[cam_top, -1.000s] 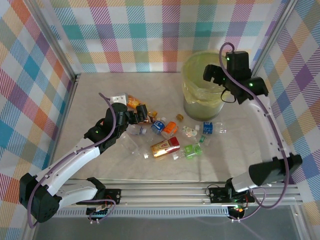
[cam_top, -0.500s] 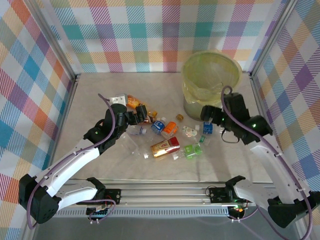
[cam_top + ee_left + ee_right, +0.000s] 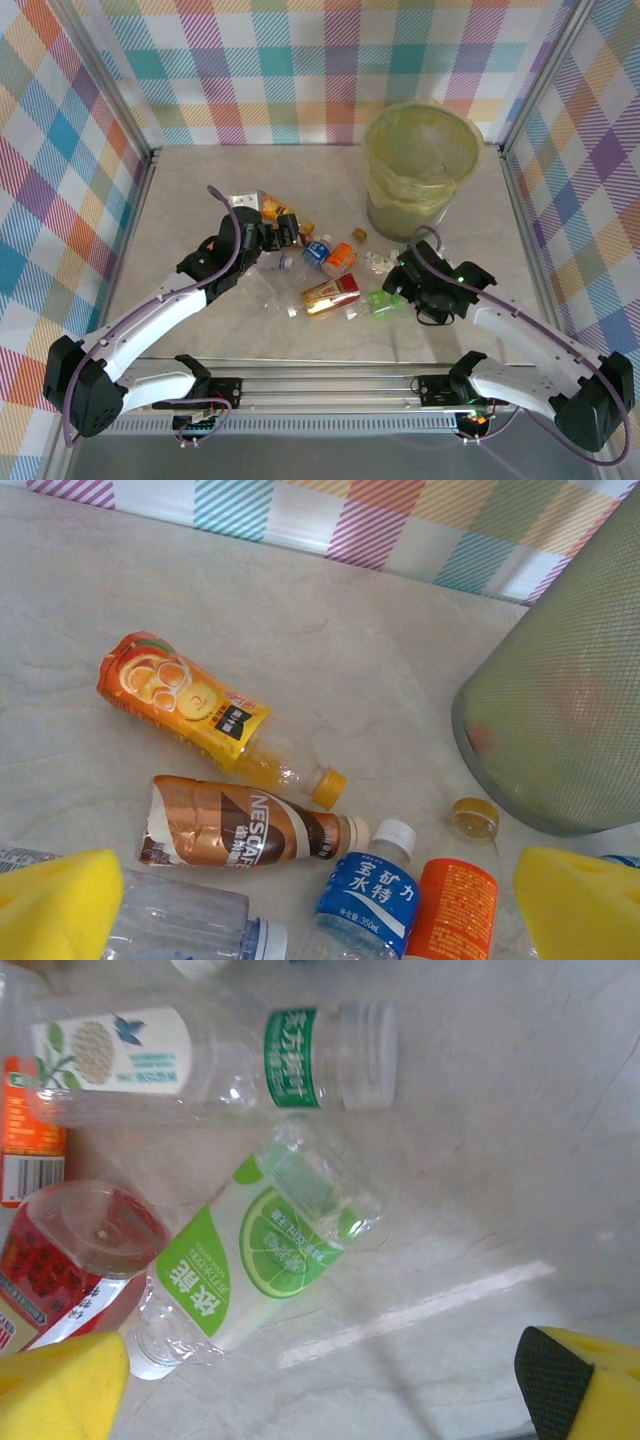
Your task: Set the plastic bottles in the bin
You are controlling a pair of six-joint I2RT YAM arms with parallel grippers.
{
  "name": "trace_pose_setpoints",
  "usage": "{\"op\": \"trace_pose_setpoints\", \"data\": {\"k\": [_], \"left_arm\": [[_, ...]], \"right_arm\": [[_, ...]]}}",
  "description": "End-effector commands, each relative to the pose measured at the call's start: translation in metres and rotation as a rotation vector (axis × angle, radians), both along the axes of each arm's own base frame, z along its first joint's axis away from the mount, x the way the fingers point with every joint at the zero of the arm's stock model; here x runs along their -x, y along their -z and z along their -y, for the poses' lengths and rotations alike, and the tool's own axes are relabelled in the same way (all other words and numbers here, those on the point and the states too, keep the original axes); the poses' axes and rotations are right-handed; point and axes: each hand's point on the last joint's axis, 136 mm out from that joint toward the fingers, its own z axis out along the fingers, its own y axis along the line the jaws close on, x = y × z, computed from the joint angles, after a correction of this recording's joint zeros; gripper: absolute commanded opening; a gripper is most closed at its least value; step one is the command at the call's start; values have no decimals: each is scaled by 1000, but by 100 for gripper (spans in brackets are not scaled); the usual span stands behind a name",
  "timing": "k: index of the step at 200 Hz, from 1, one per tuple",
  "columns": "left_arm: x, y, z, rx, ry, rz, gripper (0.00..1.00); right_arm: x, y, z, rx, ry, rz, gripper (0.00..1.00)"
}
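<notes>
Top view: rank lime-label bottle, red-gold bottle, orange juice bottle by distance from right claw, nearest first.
1. Lime-label bottle, right beside the right claw.
2. Red-gold bottle, further left, mid-pile.
3. Orange juice bottle, far left and farther back.

Glossy clear plastic bottles (image 3: 270,1250), mesh bin (image 3: 560,710)

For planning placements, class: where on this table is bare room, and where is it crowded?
Bare: the back-left table corner beyond the orange juice bottle, and the near strip between the red bottle and the rail. Crowded: the middle, bottles packed nearly to the bin.
</notes>
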Motion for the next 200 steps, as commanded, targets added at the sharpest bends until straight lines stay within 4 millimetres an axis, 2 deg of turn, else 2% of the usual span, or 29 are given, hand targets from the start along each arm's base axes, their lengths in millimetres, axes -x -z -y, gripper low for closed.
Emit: {"op": "trace_pose_setpoints", "data": {"k": [1,63,123,157,200], "left_arm": [[-2,-7,2,19,5,29,100],[-2,-7,0,8,4,26,100],[-2,-7,-1,9,8,23,100],[-2,-8,-1,9,12,25,100],[-1,-8,-2,10,10,24,100]], "right_arm": [[-1,11,-16,-105,132,-37,100],[-4,36,-39,-110,178,-125,100],[-16,51,-60,-128,158,-133,100],[-22,59,-63,-114,162,-133,100],[-19,72,-57,-78,178,-150,100]]}}
